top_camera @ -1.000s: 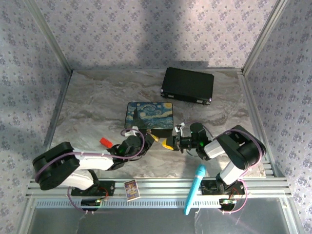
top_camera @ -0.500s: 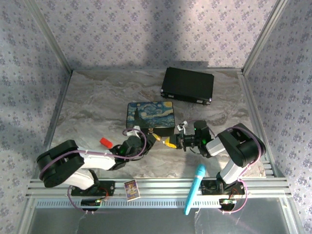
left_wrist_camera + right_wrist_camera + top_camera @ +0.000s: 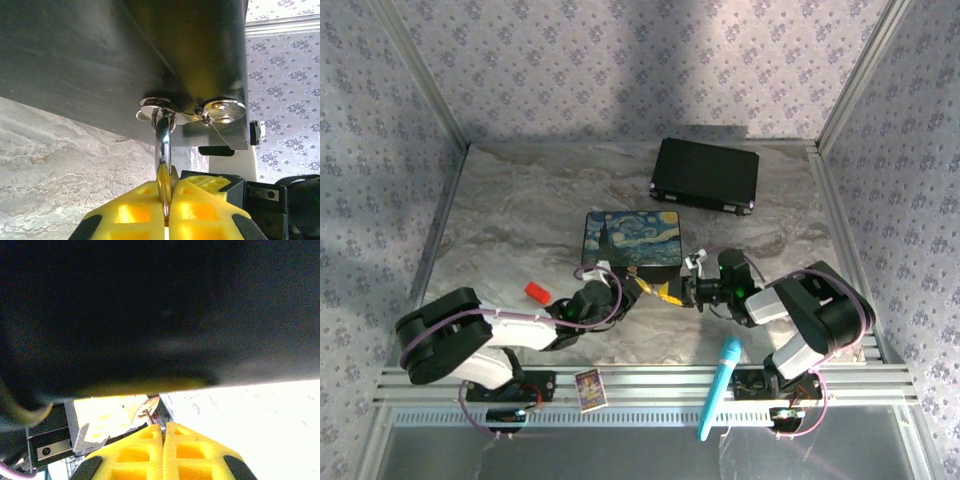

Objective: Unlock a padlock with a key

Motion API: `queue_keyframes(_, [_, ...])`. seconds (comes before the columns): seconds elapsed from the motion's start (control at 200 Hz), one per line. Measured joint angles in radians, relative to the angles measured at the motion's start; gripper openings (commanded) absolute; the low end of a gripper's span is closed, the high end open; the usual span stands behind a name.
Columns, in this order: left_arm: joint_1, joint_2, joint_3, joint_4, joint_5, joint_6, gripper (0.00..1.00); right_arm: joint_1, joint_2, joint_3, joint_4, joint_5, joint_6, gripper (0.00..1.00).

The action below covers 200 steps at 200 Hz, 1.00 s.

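Note:
The two grippers meet tip to tip just in front of the painted tin (image 3: pixel 632 235). My left gripper (image 3: pixel 642 290) (image 3: pixel 167 192) is shut on the padlock (image 3: pixel 162 150). Its brass body stands edge-on between the yellow pads, and its silver shackle rises to flat silver metal pieces (image 3: pixel 220 109) under the tin's dark side (image 3: pixel 100 60). My right gripper (image 3: pixel 678 293) (image 3: pixel 163 432) is shut on a thin stem with a shiny rounded end, which I take for the key (image 3: pixel 148 407). A dark blurred surface (image 3: pixel 150 300) hangs close above it.
A black case (image 3: pixel 705 175) lies at the back right. A small red block (image 3: pixel 537 292) sits just behind the left arm. A blue pen-like object (image 3: pixel 718 388) and a small card (image 3: pixel 588 388) rest on the front rail. Metal posts frame the table.
Both grippers have moved slightly right together. The painted tin has shifted slightly right. Both grippers have stayed shut.

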Motion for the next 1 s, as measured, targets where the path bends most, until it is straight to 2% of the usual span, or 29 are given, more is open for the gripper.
queue_keyframes(0.42, [-0.020, 0.020, 0.037, -0.051, -0.039, 0.018, 0.00, 0.064, -0.055, 0.024, -0.104, 0.143, -0.001, 0.00])
queue_keyframes(0.465, [-0.022, 0.029, 0.037, -0.051, -0.040, 0.016, 0.00, 0.072, -0.068, 0.024, -0.136, 0.166, -0.009, 0.04])
queue_keyframes(0.58, [-0.035, 0.036, 0.037, -0.055, -0.037, -0.001, 0.00, 0.099, -0.144, 0.027, -0.270, 0.225, -0.068, 0.26])
queue_keyframes(0.71, [-0.049, 0.034, 0.043, -0.090, -0.026, -0.022, 0.00, 0.148, -0.300, 0.068, -0.547, 0.330, -0.221, 0.44])
queue_keyframes(0.84, [-0.059, 0.022, 0.047, -0.181, -0.018, -0.062, 0.00, 0.192, -0.418, 0.153, -0.812, 0.439, -0.394, 0.49])
queue_keyframes(0.999, [-0.059, 0.010, 0.047, -0.192, -0.019, -0.104, 0.00, 0.240, -0.433, 0.201, -1.035, 0.583, -0.575, 0.53])
